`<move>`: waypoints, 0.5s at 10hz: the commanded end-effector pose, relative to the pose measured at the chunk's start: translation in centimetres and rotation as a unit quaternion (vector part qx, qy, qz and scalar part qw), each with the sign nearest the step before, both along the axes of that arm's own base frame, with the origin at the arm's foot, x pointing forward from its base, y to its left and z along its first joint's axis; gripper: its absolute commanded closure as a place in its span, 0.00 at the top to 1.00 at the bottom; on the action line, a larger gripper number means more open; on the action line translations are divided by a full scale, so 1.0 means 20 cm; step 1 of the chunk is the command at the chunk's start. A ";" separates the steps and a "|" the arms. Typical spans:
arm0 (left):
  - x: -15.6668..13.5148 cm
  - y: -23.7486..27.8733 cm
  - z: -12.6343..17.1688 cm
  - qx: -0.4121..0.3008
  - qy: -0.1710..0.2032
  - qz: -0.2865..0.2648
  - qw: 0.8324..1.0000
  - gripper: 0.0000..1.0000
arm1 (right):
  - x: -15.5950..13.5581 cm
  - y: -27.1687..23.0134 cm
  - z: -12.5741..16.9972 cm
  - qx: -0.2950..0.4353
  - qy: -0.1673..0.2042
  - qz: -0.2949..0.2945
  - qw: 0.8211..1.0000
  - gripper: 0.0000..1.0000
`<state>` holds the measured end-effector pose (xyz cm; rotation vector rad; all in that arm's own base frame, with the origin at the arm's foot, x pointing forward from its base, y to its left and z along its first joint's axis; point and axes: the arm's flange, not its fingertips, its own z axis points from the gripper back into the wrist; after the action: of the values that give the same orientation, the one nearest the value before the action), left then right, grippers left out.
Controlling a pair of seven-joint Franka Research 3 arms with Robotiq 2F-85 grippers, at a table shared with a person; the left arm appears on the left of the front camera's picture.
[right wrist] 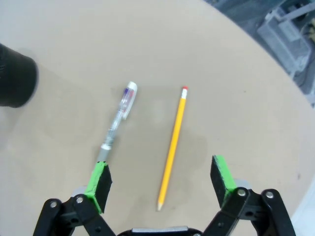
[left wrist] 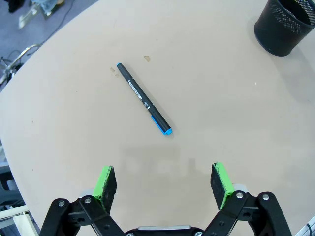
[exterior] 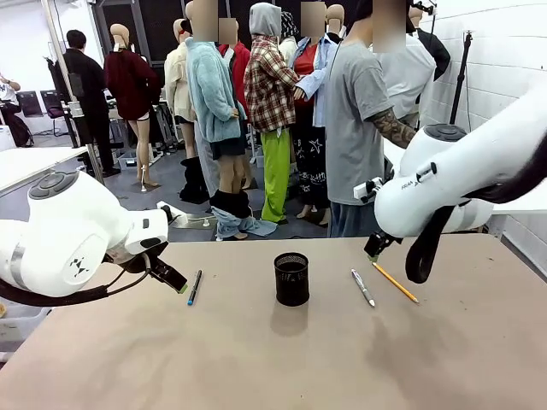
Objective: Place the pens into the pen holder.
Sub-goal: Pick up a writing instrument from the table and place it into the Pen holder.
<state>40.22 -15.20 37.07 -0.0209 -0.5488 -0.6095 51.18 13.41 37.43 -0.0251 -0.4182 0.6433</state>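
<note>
While the right gripper, fingers apart, is hovering above the table, the orange pencil is lying lengthwise between its pads, square to their closing line; the left gripper, likewise apart, is facing the slanting dark pen.

A tan table top takes the foreground, its far edge running across the middle. Beyond that edge lies a grey floor. A white painted brick wall stands on the right, with a black stand against it. A white table sits far left, with dark chairs behind it. The light is bright and even.
</note>
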 end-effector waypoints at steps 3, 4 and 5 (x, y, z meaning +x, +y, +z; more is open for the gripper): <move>0.00 0.00 0.00 -0.001 0.000 0.001 1.000 1.00 | 0.23 -0.08 -0.16 -0.037 0.084 0.014 0.996 1.00; 0.00 0.00 0.00 -0.001 0.000 0.001 1.000 1.00 | 0.26 -0.10 -0.20 -0.034 0.099 0.016 0.994 1.00; 0.00 0.00 0.00 -0.001 0.000 0.001 1.000 1.00 | 0.27 -0.11 -0.25 -0.034 0.114 0.016 0.993 1.00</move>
<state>40.22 -15.20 37.05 -0.0208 -0.5483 -0.6097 55.68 11.36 32.51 -0.0155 -0.2062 0.6555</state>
